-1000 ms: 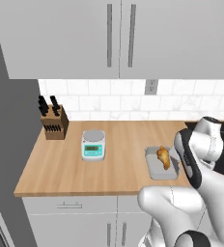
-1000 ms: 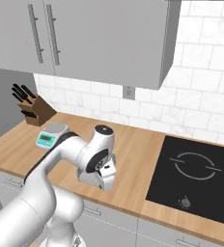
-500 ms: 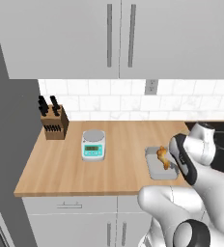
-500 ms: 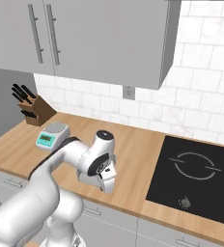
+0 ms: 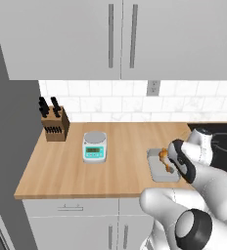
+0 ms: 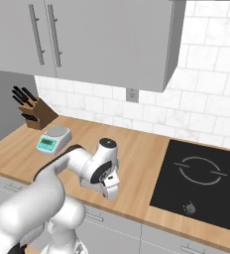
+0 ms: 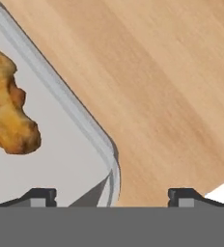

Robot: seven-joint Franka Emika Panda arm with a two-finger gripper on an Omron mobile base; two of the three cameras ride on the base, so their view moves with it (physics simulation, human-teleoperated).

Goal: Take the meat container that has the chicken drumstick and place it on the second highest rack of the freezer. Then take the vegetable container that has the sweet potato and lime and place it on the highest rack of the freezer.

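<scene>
Your meat container [image 7: 70,154] is a shallow grey tray with a thin raised rim, and in the hand view it fills the left half of the frame, its rounded corner low and centre. In the left base view it lies at the lower right, on the wooden counter [image 5: 120,161] near the front edge. The chicken drumstick [image 7: 7,111] lies loose inside, at the left of the hand view, and nothing holds it down.

Judge the tray as stiff and light, probably smooth-walled, so a tilt will likely send the drumstick sliding. Take hold of the rim, one finger inside the wall and one outside, and carry it level.

The gripper [image 7: 111,195] is spread wide: its two dark tips sit at the bottom of the hand view, and the tray's corner rim falls between them, grasping nothing yet. Whether either tip touches the rim is hard to tell.

Further left in the left base view stand a kitchen scale [image 5: 94,146] and a knife block [image 5: 55,125]; the cooktop [image 6: 201,183] lies right in the right base view.
</scene>
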